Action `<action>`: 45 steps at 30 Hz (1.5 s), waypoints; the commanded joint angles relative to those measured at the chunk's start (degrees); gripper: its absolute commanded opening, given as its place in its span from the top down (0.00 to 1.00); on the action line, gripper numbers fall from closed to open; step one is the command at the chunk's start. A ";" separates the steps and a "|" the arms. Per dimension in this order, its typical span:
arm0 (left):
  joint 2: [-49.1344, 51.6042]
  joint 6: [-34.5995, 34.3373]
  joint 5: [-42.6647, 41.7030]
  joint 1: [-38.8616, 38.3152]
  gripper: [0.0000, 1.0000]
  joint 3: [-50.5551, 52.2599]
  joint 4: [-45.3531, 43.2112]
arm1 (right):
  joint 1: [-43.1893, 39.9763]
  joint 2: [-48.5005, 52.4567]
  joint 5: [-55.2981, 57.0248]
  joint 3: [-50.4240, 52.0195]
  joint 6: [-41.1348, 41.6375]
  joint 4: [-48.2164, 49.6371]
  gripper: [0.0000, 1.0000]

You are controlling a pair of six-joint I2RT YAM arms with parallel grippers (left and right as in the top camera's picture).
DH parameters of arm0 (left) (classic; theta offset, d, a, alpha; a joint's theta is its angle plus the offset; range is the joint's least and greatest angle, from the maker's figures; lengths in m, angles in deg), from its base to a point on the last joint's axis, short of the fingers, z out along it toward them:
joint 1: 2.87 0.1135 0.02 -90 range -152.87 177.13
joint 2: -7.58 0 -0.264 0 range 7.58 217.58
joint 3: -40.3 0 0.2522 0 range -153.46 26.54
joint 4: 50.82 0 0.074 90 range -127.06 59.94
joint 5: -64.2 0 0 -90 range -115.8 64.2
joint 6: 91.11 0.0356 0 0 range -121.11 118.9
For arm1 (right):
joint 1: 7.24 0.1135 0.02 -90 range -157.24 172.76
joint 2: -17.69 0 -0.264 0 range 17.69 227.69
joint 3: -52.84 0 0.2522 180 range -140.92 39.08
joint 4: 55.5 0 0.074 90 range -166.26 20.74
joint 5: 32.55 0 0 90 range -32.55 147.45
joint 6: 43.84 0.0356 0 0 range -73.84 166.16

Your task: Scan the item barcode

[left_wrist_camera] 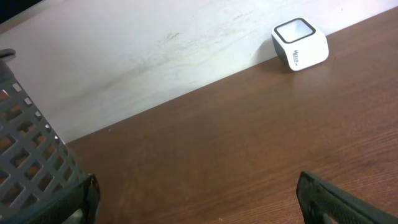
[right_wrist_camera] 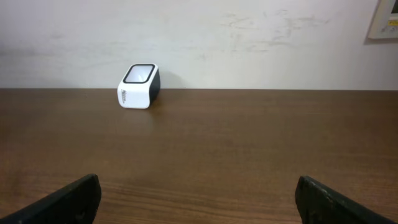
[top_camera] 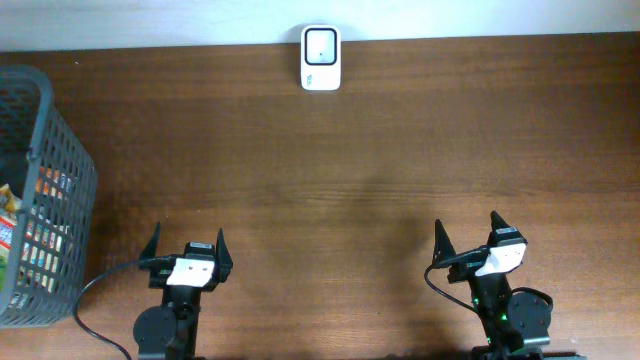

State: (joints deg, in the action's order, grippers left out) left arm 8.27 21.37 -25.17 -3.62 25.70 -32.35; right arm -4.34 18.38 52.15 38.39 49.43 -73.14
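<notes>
Stood at the opening step, nothing lifted yet. Saw left tool [top_camera: 188,240] and right tool [top_camera: 467,228] both spread wide, empty, at the near worktop [top_camera: 330,180] edge. Found the packaged items [top_camera: 8,235] in the grey basket [top_camera: 65,160], left side; white scanner [top_camera: 320,58] far centre. Called next for a left-arm reach into the basket. Could not read scanner print or package lettering.

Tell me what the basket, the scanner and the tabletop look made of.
Basket: likely moulded plastic, matte grey; uniform open lattice walls.
Barcode scanner: smooth white plastic casing, slight sheen, with a dark-framed window, probably glass or clear plastic.
Table: dark brown wood or wood-look laminate, satin; grain streaks show.
</notes>
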 commanded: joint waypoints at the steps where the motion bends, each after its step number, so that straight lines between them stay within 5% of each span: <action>1: -0.33 -0.94 -0.79 -0.22 0.01 0.31 0.07 | 0.46 -0.37 -0.28 0.37 0.22 -0.20 0.01; 28: -0.07 -0.96 -3.98 -0.20 0.01 -4.28 -3.67 | 0.48 -0.37 -0.28 0.37 0.22 -0.17 0.01; 32: 7.23 -0.96 -6.43 -0.20 0.01 -16.33 -1.03 | 0.48 -0.37 -0.28 0.37 0.24 -0.17 0.01; 39: 35.06 -0.94 -6.93 -0.20 0.01 -49.90 13.03 | 0.48 -0.37 -0.28 0.37 0.22 -0.17 0.01; 45: 64.39 -0.90 -7.30 -0.20 0.01 -94.68 47.06 | 0.48 -0.37 -0.28 0.37 0.22 -0.17 0.01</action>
State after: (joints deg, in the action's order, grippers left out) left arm 62.08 20.57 -31.71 -3.62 -51.55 5.68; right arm -4.34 18.36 52.15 38.41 49.40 -73.14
